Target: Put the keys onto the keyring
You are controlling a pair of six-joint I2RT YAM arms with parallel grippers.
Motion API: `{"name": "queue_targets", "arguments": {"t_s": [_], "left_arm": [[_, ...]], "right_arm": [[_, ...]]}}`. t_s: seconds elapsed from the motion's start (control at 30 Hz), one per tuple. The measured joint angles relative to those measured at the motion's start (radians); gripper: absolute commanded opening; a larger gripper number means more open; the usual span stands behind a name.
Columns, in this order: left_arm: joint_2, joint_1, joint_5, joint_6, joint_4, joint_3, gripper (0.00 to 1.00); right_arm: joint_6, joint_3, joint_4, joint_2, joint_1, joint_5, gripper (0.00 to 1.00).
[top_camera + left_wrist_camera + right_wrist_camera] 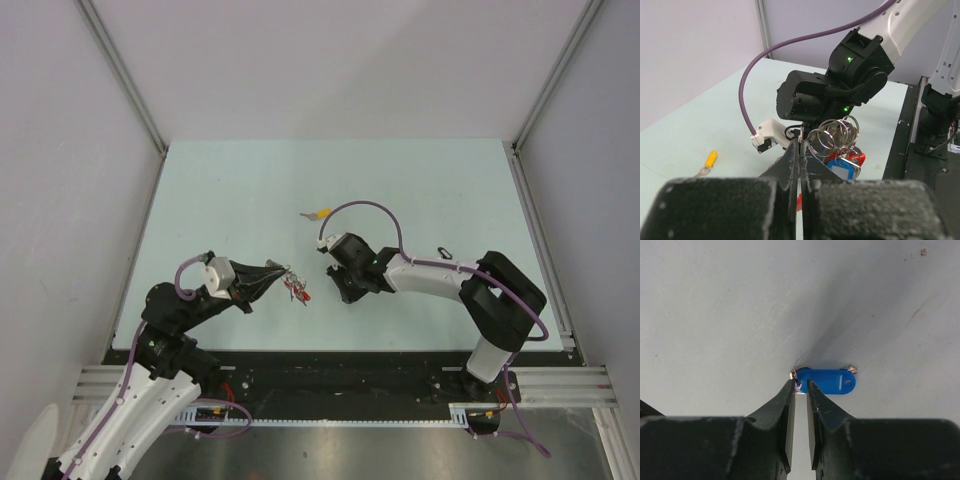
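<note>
The blue-capped key looks light, thin and stiff: a flat oblong of glossy blue plastic with a small hole near one end, a sliver of silver metal showing past that end, and a tiny silver ring at the other. It lies flat on the pale desk, so there is little edge to catch and the smooth cap would likely skate if nudged; the ring end or the cap's long edges seem the best hold. The right hand has its fingers slightly parted with that ring end between the tips, and I cannot tell whether they pinch it or only flank it. The left hand is pressed together on the keyring, a bunch of shiny wire loops just beside its tips. The yellow-capped key lies well apart
</note>
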Motion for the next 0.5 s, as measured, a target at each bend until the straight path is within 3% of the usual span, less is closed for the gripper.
{"name": "queue_targets", "arguments": {"t_s": [0.5], "left_arm": [[0.000, 0.000, 0.000, 0.000, 0.000, 0.000, 0.00]], "right_arm": [[-0.036, 0.023, -0.006, 0.016, 0.029, -0.001, 0.16]]}}
